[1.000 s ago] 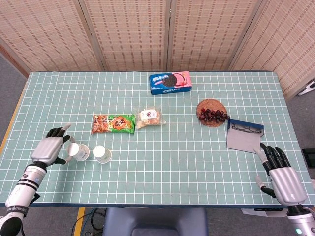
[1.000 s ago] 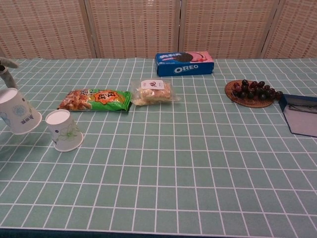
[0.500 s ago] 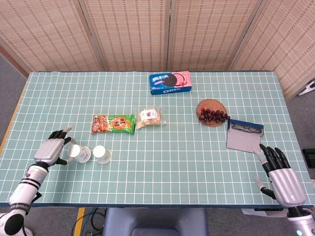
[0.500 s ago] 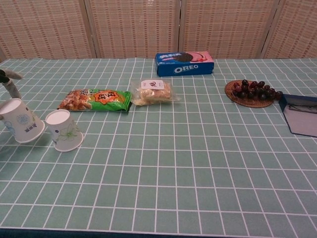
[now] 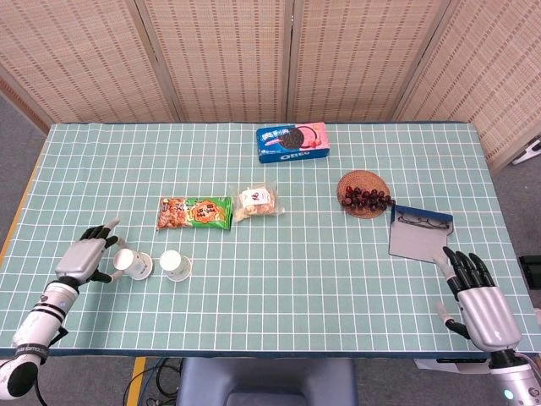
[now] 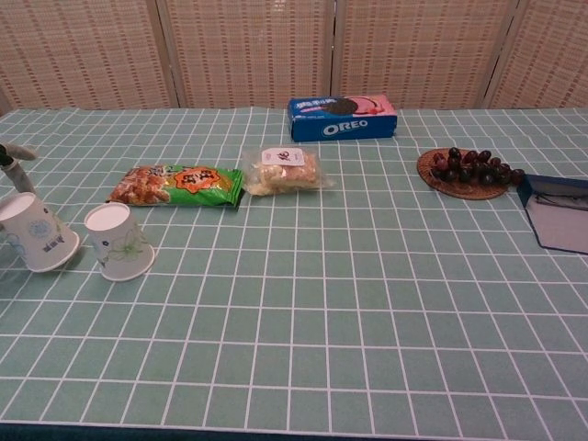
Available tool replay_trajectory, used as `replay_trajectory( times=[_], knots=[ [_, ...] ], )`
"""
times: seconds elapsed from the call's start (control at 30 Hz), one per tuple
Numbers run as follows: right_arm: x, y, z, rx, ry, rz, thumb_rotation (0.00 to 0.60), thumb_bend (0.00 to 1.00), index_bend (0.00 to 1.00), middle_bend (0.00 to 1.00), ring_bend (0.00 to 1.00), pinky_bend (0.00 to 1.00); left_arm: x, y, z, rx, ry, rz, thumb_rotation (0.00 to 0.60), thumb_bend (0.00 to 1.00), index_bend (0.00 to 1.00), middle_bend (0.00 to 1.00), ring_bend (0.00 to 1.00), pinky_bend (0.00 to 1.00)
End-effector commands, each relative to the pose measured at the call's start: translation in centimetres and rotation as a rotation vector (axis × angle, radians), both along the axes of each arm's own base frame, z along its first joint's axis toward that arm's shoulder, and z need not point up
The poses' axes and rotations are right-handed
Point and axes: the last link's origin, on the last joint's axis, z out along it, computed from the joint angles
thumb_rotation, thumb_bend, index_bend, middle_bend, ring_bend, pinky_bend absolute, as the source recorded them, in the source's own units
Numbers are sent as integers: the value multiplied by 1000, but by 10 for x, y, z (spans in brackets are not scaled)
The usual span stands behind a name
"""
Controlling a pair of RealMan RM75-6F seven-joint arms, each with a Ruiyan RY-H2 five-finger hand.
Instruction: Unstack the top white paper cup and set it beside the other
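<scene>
Two white paper cups stand apart near the table's front left. My left hand (image 5: 83, 259) holds the left cup (image 5: 133, 263) (image 6: 39, 244) between thumb and spread fingers, low at the table and tilted; I cannot tell whether its base rests on the table. The other cup (image 5: 176, 266) (image 6: 119, 243), with a green print, stands free just to its right. In the chest view only two fingertips (image 6: 13, 154) of that hand show at the left edge. My right hand (image 5: 480, 296) hovers with its fingers spread and holding nothing at the front right corner.
A green snack bag (image 5: 195, 212) and a clear pastry packet (image 5: 258, 201) lie behind the cups. An Oreo box (image 5: 292, 141) sits at the back centre. A wicker plate of grapes (image 5: 364, 196) and a blue-grey case (image 5: 418, 237) are on the right.
My left hand has lowered the cup towards the table and drawn slightly nearer the front edge. The right hand has slipped back a little.
</scene>
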Motion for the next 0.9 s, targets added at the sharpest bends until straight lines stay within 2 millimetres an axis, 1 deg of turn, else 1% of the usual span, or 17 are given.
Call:
replay_trajectory(
  times=[0.03,0.23,0.37,0.6,0.77,0.9],
  knots=[
    [0,0,0,0,1,-2,600,338,55,0,0,0,-5,1,-3,-8,-10,4,600,295,441,0,0,0],
    [-1,-2,-1,1,3,-8,600,339,55,0,0,0,-11,2,-5,-14,-26,13,600,295,438,0,0,0],
    [-1,-2,-1,1,3,-9,600,339,55,0,0,0,-14,1,-7,-14,-43,14,600,295,416,0,0,0],
    [0,-1,1,-6,-1,-2,600,338,55,0,0,0,-13,1,-11,-19,-67,11,600,295,317,0,0,0],
    [0,0,2,-7,-3,2,600,338,55,0,0,0,-9,-1,-11,-17,-83,6,600,295,201,0,0,0],
    [1,0,2,-6,-5,7,600,339,55,0,0,0,-3,-6,-4,-10,-88,-2,600,295,180,0,0,0]
  ],
)
